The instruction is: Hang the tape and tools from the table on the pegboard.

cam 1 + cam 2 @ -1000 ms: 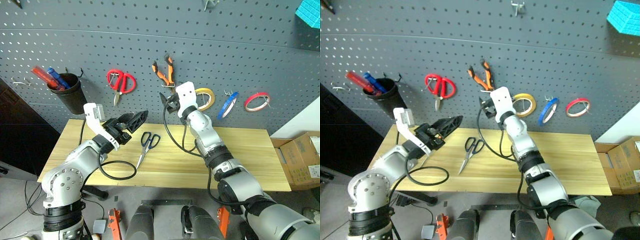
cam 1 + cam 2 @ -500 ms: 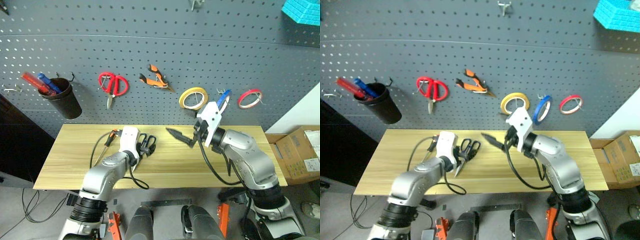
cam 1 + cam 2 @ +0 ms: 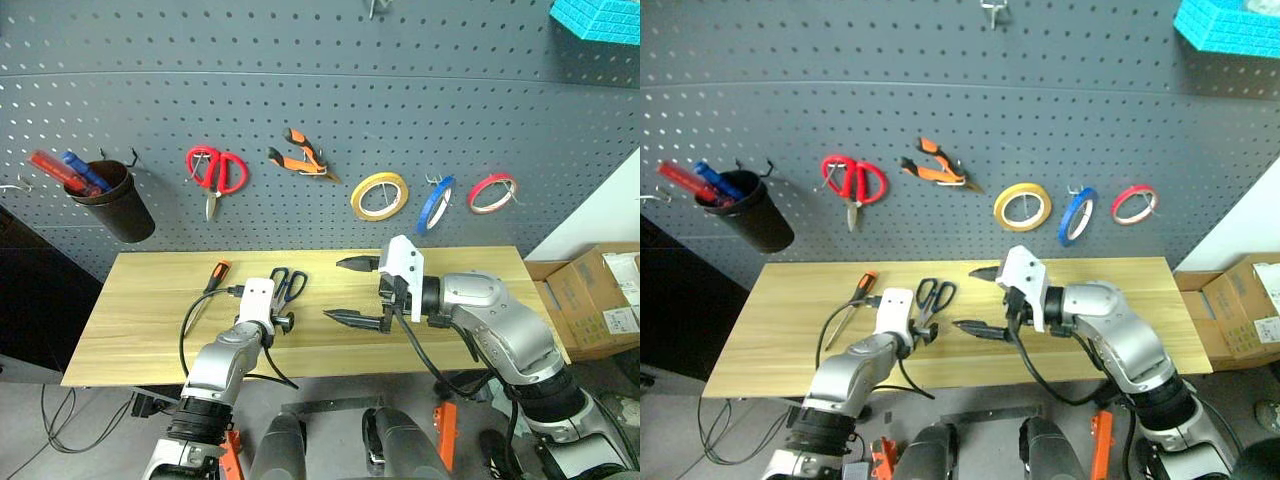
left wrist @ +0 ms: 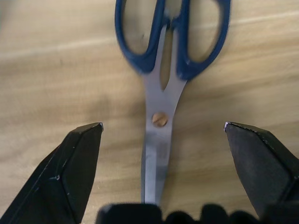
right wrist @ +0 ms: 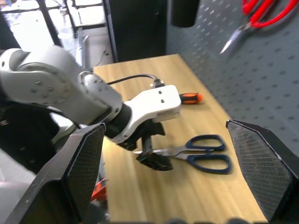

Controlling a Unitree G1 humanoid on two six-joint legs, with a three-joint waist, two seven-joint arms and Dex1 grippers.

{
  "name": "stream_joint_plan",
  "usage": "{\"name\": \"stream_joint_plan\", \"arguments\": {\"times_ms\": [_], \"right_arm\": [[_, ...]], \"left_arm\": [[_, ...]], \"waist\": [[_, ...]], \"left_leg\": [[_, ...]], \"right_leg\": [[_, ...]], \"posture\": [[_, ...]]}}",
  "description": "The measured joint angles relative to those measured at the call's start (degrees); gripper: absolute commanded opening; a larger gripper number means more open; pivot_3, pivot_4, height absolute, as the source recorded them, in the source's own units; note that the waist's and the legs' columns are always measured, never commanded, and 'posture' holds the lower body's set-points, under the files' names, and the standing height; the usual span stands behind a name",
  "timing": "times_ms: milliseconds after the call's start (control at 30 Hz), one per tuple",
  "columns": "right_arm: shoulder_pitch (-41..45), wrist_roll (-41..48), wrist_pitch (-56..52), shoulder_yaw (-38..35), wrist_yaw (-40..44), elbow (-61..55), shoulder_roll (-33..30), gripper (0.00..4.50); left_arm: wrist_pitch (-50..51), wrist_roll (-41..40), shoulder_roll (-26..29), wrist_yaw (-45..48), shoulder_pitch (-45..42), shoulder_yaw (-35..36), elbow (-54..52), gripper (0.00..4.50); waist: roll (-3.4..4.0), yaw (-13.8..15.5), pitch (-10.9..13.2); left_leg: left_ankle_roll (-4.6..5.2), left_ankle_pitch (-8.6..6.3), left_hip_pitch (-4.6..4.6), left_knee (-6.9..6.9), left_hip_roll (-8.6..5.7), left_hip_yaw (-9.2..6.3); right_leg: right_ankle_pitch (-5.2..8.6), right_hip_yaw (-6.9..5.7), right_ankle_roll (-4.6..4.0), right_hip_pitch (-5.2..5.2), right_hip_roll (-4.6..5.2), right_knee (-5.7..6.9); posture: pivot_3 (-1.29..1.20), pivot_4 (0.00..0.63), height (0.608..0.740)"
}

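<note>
A: Head views first. Where do the task's things stand?

B: The scissors (image 3: pixel 283 290) lie flat near the worktop's (image 3: pixel 140 310) back edge, left of its middle, handles toward the pegboard (image 3: pixel 320 90). The screwdriver (image 3: pixel 205 293) lies just left of them. The pliers (image 3: pixel 300 161) and the blue tape (image 3: pixel 433 204) already hang on hooks, the tape between a yellow roll (image 3: pixel 379 196) and a red roll (image 3: pixel 491 193).

A: And the tools?

B: The left tool (image 3: pixel 281 322) is low over the scissors' blades, fingers spread, holding nothing. The right tool (image 3: pixel 352 291) hovers above the worktop's middle, also wide open and empty.

A: Left wrist view?

B: The blades run up between the two fingers (image 4: pixel 77 161), the pivot screw midway, neither finger touching steel.

A: How will they handle?

B: I'd judge them light and stiff, but thin and flat on the wood, so the polished blades could slip (the plastic handles look grippier). Pinching across near the pivot seems best, leaving the loops free for a hook.

A: Right wrist view?

B: It looks across at the left tool over the scissors, the screwdriver beyond.

A: Surface and room?

B: Smooth light wood; a dark cup (image 3: pixel 115 200) and red scissors (image 3: pixel 214 172) hang on the board, cardboard boxes (image 3: pixel 600 300) stand off the right end.
</note>
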State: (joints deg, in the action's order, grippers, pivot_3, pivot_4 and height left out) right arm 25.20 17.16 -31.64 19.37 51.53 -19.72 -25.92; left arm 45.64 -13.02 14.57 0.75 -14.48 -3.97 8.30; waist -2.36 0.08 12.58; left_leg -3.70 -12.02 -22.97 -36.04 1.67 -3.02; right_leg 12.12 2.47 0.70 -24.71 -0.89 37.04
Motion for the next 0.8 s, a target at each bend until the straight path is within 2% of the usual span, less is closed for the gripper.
{"name": "stream_joint_plan", "arguments": {"times_ms": [300, 400, 667, 733, 800], "right_arm": [[-0.69, -6.65, 2.38, 5.4, 0.72, 4.62, -2.33, 4.47], [-0.98, -8.25, 3.45, 6.03, 0.64, 6.4, -2.28, 4.5], [-0.95, -9.39, 3.99, 6.04, 0.4, 7.64, -1.95, 4.5], [-0.95, -9.39, 4.03, 5.99, 0.41, 7.64, -1.95, 4.5], [-0.94, -9.39, 4.05, 5.99, 0.45, 7.64, -1.95, 4.5]], "left_arm": [[-6.19, 2.13, -0.34, 6.34, -8.41, 1.03, 12.42, 4.5], [-7.17, 3.06, -0.27, 7.52, -10.34, 1.19, 15.19, 3.98], [-7.26, 4.65, 0.23, 9.17, -10.85, 2.18, 16.35, 1.26], [-7.21, 4.78, 0.13, 9.63, -10.69, 2.31, 16.18, 0.71], [-6.98, 4.95, -0.17, 9.93, -10.43, 2.63, 15.55, 0.5]], "waist": [[0.29, 0.04, 0.55], [0.33, -0.02, 0.72], [0.45, -0.13, 0.93], [0.46, -0.12, 0.94], [0.46, -0.11, 0.94]], "left_leg": [[0.0, 0.0, 0.01, 0.01, -0.02, -0.01], [0.0, 0.0, 0.02, 0.04, -0.02, -0.02], [-0.01, -0.01, 0.01, 0.06, -0.02, -0.02], [-0.01, -0.01, 0.01, 0.06, -0.02, -0.03], [-0.01, -0.01, 0.02, 0.06, -0.02, -0.02]], "right_leg": [[0.15, -0.01, -0.22, 0.05, 0.02, -0.05], [0.04, -0.03, 0.03, 0.04, 0.02, -0.05], [0.04, -0.02, 0.06, 0.04, 0.03, -0.08], [0.14, -0.02, -0.1, 0.04, 0.04, -0.09], [0.18, -0.02, -0.17, 0.04, 0.04, -0.09]], "posture": [[0.1, 0.266, 0.74], [0.09, 0.27, 0.74], [0.09, 0.264, 0.74], [0.09, 0.261, 0.74], [0.09, 0.258, 0.74]]}}
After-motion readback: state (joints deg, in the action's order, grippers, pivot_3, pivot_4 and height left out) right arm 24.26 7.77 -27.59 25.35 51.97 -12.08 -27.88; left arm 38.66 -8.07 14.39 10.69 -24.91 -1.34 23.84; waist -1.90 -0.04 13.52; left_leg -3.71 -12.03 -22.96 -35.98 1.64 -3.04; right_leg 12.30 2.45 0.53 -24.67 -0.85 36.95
